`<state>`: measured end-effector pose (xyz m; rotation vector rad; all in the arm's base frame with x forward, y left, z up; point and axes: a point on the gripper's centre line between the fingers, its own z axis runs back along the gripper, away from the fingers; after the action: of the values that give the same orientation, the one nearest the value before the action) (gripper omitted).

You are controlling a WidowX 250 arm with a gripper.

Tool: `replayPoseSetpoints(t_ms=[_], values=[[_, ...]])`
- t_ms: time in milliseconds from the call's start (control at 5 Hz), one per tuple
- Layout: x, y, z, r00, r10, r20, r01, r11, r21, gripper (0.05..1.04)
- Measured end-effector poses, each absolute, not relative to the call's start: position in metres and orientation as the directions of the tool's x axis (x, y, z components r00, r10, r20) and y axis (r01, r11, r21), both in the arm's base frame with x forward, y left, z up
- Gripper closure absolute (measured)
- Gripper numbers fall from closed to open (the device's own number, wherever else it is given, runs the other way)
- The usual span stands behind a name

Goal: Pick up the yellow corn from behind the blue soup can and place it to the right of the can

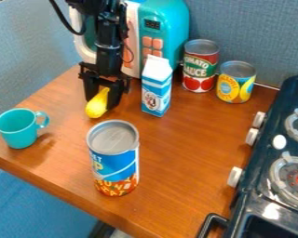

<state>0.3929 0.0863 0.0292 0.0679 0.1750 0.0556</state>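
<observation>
Currently, pincer [103, 98]: is pinching the yellow squash [97, 105] by its narrow end, toward the tabletop's [189, 139] rear left.
Teal mug [16, 132]: is standing left.
Carton [156, 90]: is standing right.
Large can [114, 160]: is standing in front.

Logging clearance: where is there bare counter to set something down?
Widest: between the large blue can and the stove; smaller: between that can and the teal mug. Crowded: around the gripper, yellow squash, milk carton and toy microwave.
</observation>
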Motion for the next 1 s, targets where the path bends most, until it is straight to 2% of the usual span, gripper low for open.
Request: replayPoseSetpoints(t_ms=[400,800,1000], values=[[0.383,0.078,0.030,0.982,0.069,-0.174,-0.064,0.997,0.036,0.386],[0.375,0.075,0.081,0.996,0.064,-0.060,-0.062,0.997,0.036,0.386],[0.363,0.073,0.116,0.997,0.081,-0.012,-0.080,0.992,0.093,0.386]])
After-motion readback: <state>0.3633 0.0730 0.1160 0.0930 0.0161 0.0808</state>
